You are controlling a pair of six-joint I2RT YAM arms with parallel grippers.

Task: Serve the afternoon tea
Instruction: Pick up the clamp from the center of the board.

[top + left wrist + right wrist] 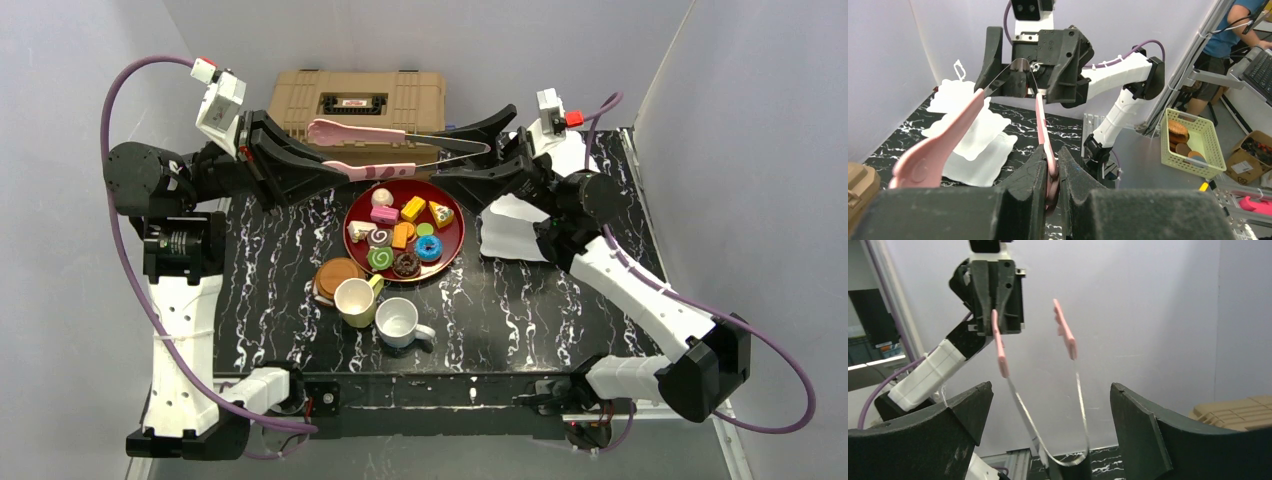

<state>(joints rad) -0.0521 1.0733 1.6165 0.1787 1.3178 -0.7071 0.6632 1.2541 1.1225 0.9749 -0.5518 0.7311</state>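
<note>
Metal tongs (400,150) with pink tips hang level over the far side of the table. My left gripper (340,170) is shut on one pink tip (1044,125), while the other pink tip (943,145) stands free. The tongs' metal bend (1068,459) lies between the wide-apart fingers of my open right gripper (1050,390), which do not touch it. Below the tongs, a dark red plate (453,238) carries several toy pastries (405,235). In front of it stand a pale yellow mug (355,300), a white mug (398,320) and a brown coaster (338,272).
A tan ribbed toolbox (300,105) stands at the back of the table behind the tongs. White square dishes (510,235) lie at the right under my right arm. Grey walls close in the table at the left, back and right.
</note>
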